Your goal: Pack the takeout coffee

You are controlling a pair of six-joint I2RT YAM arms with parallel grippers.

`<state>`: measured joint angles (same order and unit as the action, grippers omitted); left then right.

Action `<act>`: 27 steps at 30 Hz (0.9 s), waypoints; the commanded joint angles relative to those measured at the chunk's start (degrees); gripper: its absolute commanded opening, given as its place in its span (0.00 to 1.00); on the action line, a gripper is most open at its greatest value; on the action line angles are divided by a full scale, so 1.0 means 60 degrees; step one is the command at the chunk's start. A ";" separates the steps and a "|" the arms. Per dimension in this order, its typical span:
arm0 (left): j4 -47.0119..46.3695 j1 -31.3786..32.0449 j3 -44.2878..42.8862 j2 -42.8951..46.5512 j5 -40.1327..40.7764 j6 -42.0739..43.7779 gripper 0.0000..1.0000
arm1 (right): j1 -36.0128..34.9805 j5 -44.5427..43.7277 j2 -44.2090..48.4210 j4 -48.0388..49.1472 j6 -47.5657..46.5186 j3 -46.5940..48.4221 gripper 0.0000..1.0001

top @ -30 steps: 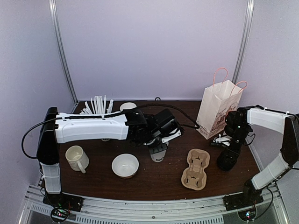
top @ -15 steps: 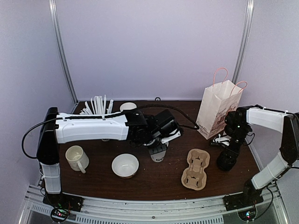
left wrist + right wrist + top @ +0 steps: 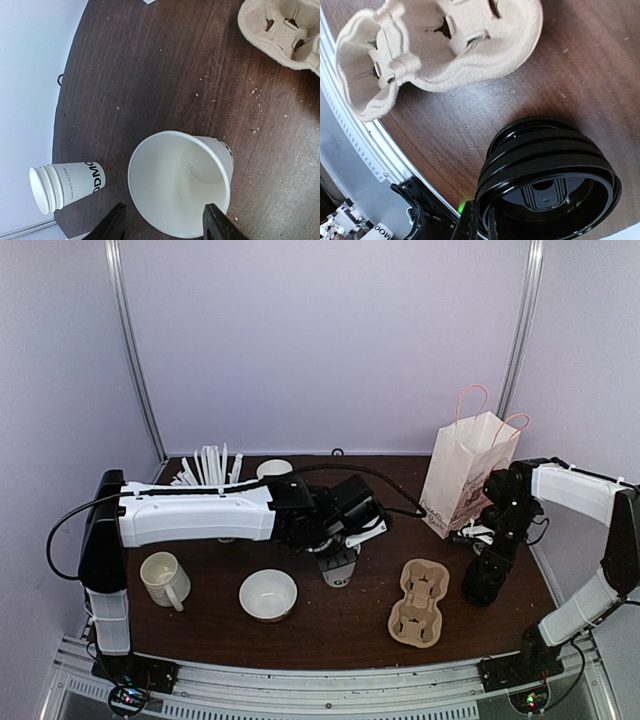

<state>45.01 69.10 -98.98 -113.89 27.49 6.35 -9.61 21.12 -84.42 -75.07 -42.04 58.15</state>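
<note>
No lidded takeout coffee shows in any view. A lidless white paper cup with black lettering stands on the table. My left gripper reaches over it, one finger on each side of the cup's near rim, part open. A stack of black plastic lids stands at the right. My right gripper hangs over that stack, shut on the rim of the top lid.
A pulp cup carrier lies between the cup and the lids. A white paper bag stands behind the right arm. On the left are a handled mug, a white bowl and white sticks. A cup stack stands upright.
The right gripper has closed onto the top lid's rim and its wrist has shifted slightly up and left. The left arm and its cup have not moved.
</note>
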 commanded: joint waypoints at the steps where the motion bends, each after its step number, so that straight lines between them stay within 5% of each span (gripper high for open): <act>1: -0.0088 0.0021 0.0015 0.0044 0.0145 0.0028 0.52 | 0.0005 -0.0430 0.0635 -0.0276 0.0191 0.0255 0.00; 4: -0.0072 0.0022 0.0000 0.0014 0.0123 0.0059 0.52 | 0.0236 0.0338 0.0464 -0.0878 -0.0135 0.0394 0.00; 7: -0.0074 0.0026 -0.0023 0.0012 0.0122 0.0105 0.52 | 0.0254 -0.0568 0.0545 -0.0482 0.0283 0.0278 0.00; 9: -0.0085 0.0023 -0.0024 0.0011 0.0150 0.0125 0.52 | 0.0653 0.1392 0.0362 -0.1976 -0.0883 0.0796 0.02; 12: -0.0084 0.0015 -0.0039 0.0010 0.0143 0.0121 0.52 | 0.0551 -0.0490 0.0430 -0.1084 -0.0256 0.0751 0.00; 14: -0.0088 0.0019 -0.0039 -0.0003 0.0156 0.0114 0.52 | 0.0922 0.0774 0.0438 -0.1920 -0.1399 0.0984 0.01; 17: -0.0083 0.0025 -0.0069 -0.0011 0.0126 0.0080 0.52 | 0.0884 -0.0529 0.0302 -0.1171 -0.0941 0.0788 0.00; 19: -0.0083 0.0022 -0.0060 -0.0010 0.0125 0.0065 0.52 | 0.1392 0.1926 -0.0044 -0.3014 -0.2429 0.1421 0.00; 20: -0.0087 0.0020 -0.0054 0.0007 0.0122 0.0056 0.52 | 0.1417 0.1857 -0.0188 -0.2615 -0.1630 0.1429 0.00; 22: -0.0090 0.0024 -0.0053 0.0001 0.0115 0.0032 0.52 | 0.0663 -0.0968 0.0054 -0.1097 -0.0890 0.0631 0.00; 24: -0.0087 0.0013 -0.0085 -0.0003 0.0126 0.0053 0.52 | 0.1073 0.1803 0.0034 -0.2647 -0.2477 0.1047 0.00; 27: -0.0089 0.0025 -0.0122 -0.0011 0.0114 0.0070 0.52 | 0.0619 -0.0530 0.0075 -0.1293 -0.1070 0.0724 0.00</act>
<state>45.04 69.10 -98.98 -113.89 27.51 6.55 -3.73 25.61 -84.47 -86.08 -50.52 63.64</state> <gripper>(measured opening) 0.522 0.032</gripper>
